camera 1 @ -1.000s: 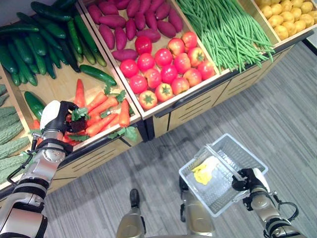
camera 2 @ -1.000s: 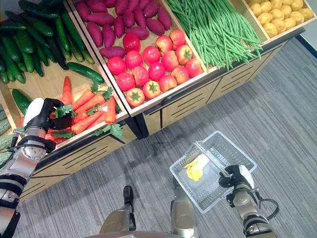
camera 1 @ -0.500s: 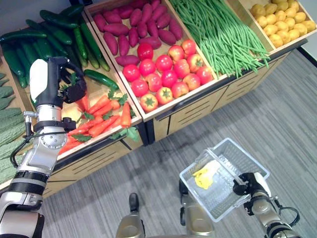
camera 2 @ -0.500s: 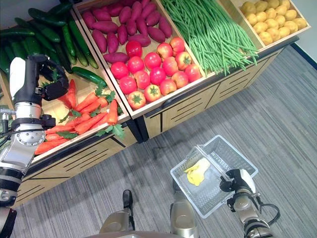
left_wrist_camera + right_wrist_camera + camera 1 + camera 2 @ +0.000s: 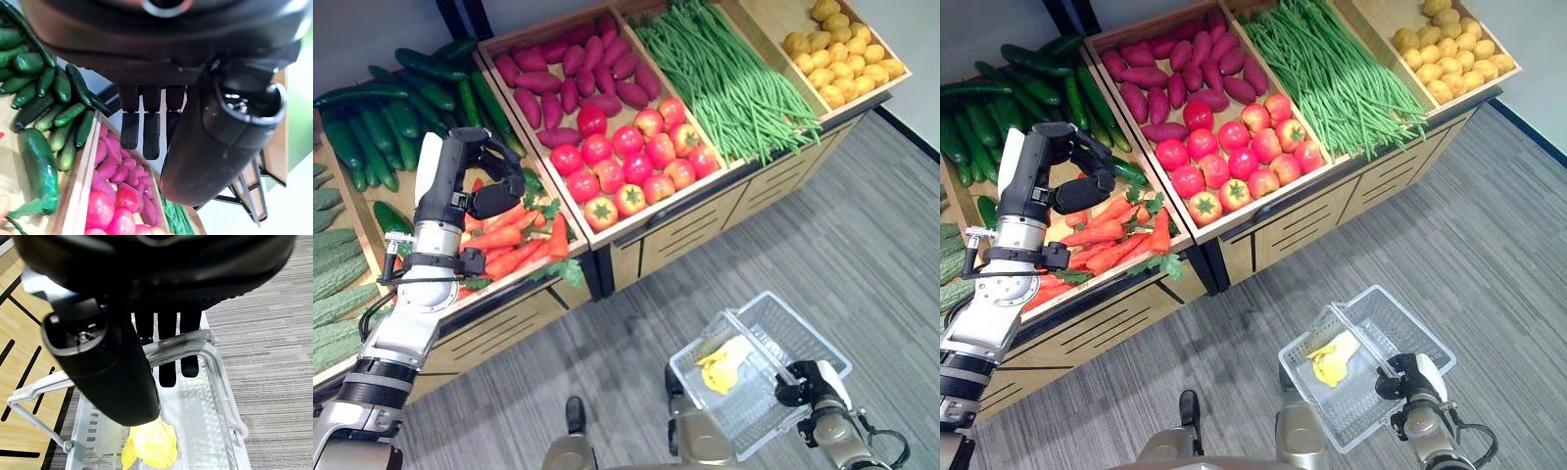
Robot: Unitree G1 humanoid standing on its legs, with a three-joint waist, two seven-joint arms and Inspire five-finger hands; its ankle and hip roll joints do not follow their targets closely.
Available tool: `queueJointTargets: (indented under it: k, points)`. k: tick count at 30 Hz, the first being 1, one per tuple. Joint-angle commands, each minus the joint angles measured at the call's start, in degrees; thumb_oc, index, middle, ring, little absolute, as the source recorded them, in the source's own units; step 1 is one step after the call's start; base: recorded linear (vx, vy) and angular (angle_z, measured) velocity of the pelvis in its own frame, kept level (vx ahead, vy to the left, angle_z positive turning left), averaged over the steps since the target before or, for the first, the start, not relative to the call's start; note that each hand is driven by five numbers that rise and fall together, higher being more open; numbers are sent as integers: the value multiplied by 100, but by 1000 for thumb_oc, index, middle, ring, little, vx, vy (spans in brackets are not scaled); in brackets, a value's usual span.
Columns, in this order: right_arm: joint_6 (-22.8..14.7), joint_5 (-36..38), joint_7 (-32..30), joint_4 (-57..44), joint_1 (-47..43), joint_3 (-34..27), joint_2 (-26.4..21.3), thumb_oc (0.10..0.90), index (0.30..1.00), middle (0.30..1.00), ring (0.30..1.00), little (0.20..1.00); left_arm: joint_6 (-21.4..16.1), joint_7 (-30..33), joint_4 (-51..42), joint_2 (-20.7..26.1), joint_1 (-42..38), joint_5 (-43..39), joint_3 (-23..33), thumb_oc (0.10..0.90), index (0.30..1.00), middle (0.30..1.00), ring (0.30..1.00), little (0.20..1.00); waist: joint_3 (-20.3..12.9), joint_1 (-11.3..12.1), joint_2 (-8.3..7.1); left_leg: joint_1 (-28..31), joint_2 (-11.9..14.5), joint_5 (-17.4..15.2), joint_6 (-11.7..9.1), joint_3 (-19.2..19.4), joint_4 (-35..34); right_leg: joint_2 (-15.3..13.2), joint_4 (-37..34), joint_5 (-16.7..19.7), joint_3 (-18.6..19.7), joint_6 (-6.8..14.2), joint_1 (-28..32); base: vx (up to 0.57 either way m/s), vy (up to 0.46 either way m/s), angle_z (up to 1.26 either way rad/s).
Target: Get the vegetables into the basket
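Observation:
Orange carrots (image 5: 514, 240) with green tops lie in the front wooden bin. My left hand (image 5: 494, 199) hangs raised just above them with its fingers (image 5: 151, 128) curled, and I see nothing between them and the thumb. Low on the right, my right hand (image 5: 808, 377) is shut on the handle (image 5: 181, 343) of a clear plastic basket (image 5: 803, 323) held over the floor. A yellow item (image 5: 717, 357) lies in the basket.
The stand also holds cucumbers (image 5: 382, 117), purple sweet potatoes (image 5: 578, 69), tomatoes (image 5: 626, 162), green beans (image 5: 734, 78), small yellow potatoes (image 5: 832, 54) and bitter gourds (image 5: 328, 264). Grey floor (image 5: 862, 235) lies between stand and basket.
My left hand lifted off the carrot pile and now hovers above it, a little further right. The camera shifted. The right hand kept hold of the basket.

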Motion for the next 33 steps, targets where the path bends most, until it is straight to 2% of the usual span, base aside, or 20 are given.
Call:
queueJointTargets:
  k: [1,6,11,20,27,33]
  points:
    - [-248,125,-261,-16,-226,-211,-330,400,300,300,300,300,42,347,357,974,-569,1393,70,900,1000,1000,1000,1000,-383,-32,-198,-84,39,-257,-24,-90,8,-673,4,-483,19,724,300,0,0,0]
    - [-364,17,-402,-113,-207,-238,-384,400,300,300,300,300,306,591,769,1812,-623,3105,-441,900,1000,1000,1000,1000,-360,-29,-170,-90,32,-254,-23,-95,8,-670,4,-470,17,758,301,0,0,0]
    - [-383,-48,-452,-112,-224,-206,-455,400,300,300,300,300,513,668,1141,2072,-699,3823,-806,900,1000,1000,1000,1000,-346,-53,-152,-105,31,-244,-17,-71,8,-687,4,-450,3,790,273,0,2,1]
    - [-353,-69,-451,-227,-406,-110,-542,400,300,300,300,300,692,634,1714,1936,-1029,4055,-1257,900,1000,1000,1000,1000,-235,-92,-157,-244,8,-202,-9,-62,8,-691,4,-376,44,791,117,-10,7,-2]
    - [-334,-52,-460,-242,-547,-71,-608,400,300,300,300,300,808,787,2179,1620,-1332,4000,-1462,900,1000,1000,1000,1000,-143,-116,-150,-360,4,-157,-5,-37,8,-687,4,-328,91,789,-43,-2,7,-4]
    - [-272,-25,-493,-215,-705,-79,-676,400,300,300,300,300,844,639,2301,1361,-1491,3853,-1643,900,1000,1000,1000,1000,-33,-143,-134,-538,26,-99,-14,-24,8,-660,4,-281,123,775,-234,6,13,-5]
